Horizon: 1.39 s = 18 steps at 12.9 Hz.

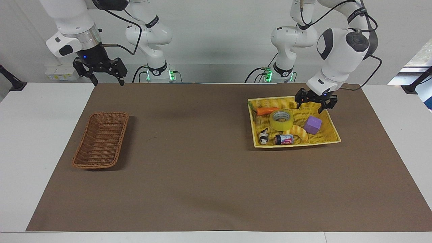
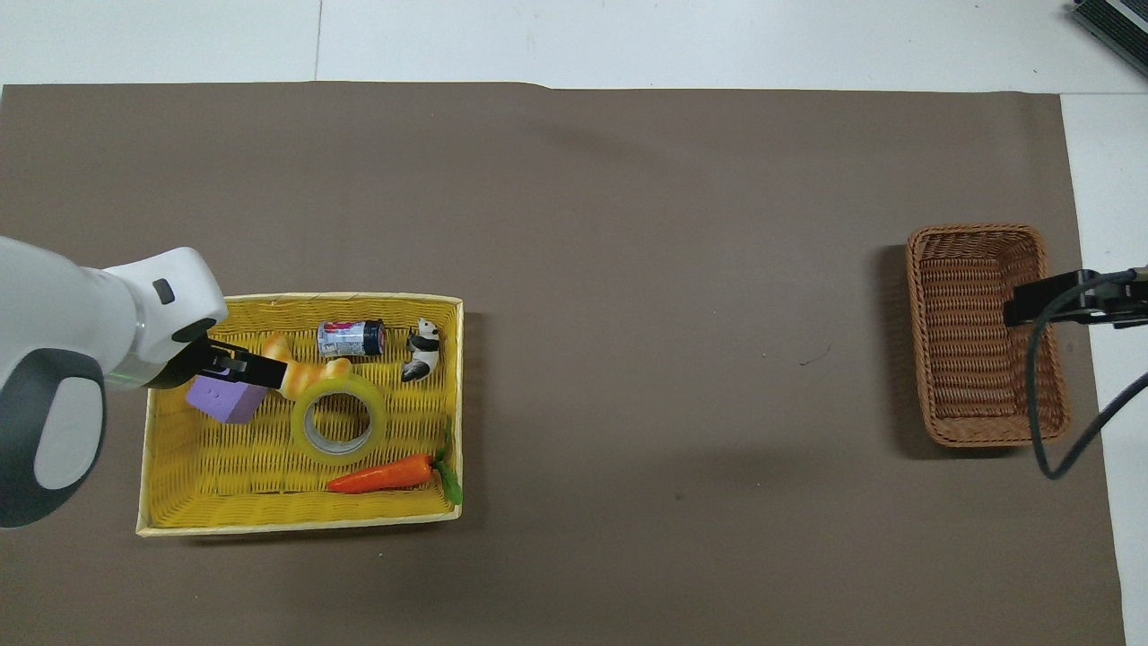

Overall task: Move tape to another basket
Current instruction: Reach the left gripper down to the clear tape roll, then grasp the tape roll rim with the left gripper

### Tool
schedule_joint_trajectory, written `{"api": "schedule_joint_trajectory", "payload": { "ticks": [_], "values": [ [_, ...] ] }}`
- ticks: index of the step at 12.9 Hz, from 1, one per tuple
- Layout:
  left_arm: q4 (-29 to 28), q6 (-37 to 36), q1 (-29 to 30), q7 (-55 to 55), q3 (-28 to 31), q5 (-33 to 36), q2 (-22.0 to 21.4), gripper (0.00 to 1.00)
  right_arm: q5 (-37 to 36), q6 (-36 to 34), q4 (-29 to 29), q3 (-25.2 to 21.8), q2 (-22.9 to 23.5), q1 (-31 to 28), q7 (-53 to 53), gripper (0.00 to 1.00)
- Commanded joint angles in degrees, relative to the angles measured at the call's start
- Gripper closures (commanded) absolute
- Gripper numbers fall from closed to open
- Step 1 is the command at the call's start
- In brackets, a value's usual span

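The tape (image 1: 281, 120) (image 2: 338, 426), a translucent yellow roll, lies flat in the yellow tray basket (image 1: 283, 98) (image 2: 305, 297) between a carrot and a striped toy. My left gripper (image 1: 309, 107) (image 2: 267, 368) hangs open over that tray, above the purple cube's side of it, clear of the tape and holding nothing. The brown wicker basket (image 1: 109, 114) (image 2: 978, 231) sits at the right arm's end of the table with nothing in it. My right gripper (image 1: 108, 81) (image 2: 1031, 308) waits open and raised at that end.
The yellow tray also holds an orange carrot (image 1: 266, 110), a purple cube (image 1: 313, 125), a yellow-orange striped toy (image 1: 298, 131), a small can (image 1: 284, 139) and a panda figure (image 1: 263, 136). Brown matting (image 1: 202, 162) stretches between the two baskets.
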Motion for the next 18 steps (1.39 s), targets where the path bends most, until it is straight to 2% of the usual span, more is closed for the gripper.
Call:
{"api": "schedule_joint_trajectory", "payload": {
  "ticks": [1,5,8,11,12,13,15,16,18],
  "values": [
    [-3.5,2.5,-0.9,0.1,0.8,-1.2,0.2,0.0,-1.0,-0.1,-1.3,0.2,-1.2,-0.1,-1.5,0.0],
    [-11.6,5.3,-0.3,0.1,0.9,-5.2,0.0,0.0,-1.0,-0.1,-1.4,0.2,-1.2,-0.1,-1.5,0.0],
    [-14.0,6.4,-0.4,0.1,0.9,-6.1,0.0,0.0,-1.0,-0.1,-1.4,0.2,-1.3,-0.1,-1.5,0.0],
    [-19.2,12.4,0.2,0.1,0.9,-8.2,-1.3,0.0,-1.0,-0.1,-1.4,0.2,-1.3,-0.1,-1.5,0.0],
    [-19.7,12.8,0.2,0.2,0.9,-8.2,-1.6,0.15,-1.0,-0.1,-1.4,0.2,-1.2,-0.1,-1.5,0.0],
    [-20.1,13.4,0.2,0.1,0.9,-8.2,-1.7,0.34,-1.0,-0.1,-1.4,0.2,-1.3,-0.2,-1.5,0.0],
    [-20.3,13.7,0.4,0.0,0.9,-8.3,-1.1,0.83,-1.0,-0.1,-1.4,0.2,-1.3,-0.1,-1.5,0.0],
    [-20.3,13.4,0.8,-1.0,0.9,-9.4,-1.0,1.0,-1.0,-0.1,-1.4,0.2,-1.2,-0.1,-1.5,0.0],
    [-20.0,11.8,0.9,-2.7,0.9,-10.9,-1.1,1.0,-1.0,-0.1,-1.4,0.2,-1.3,-0.2,-1.5,0.0]
  ]
}}
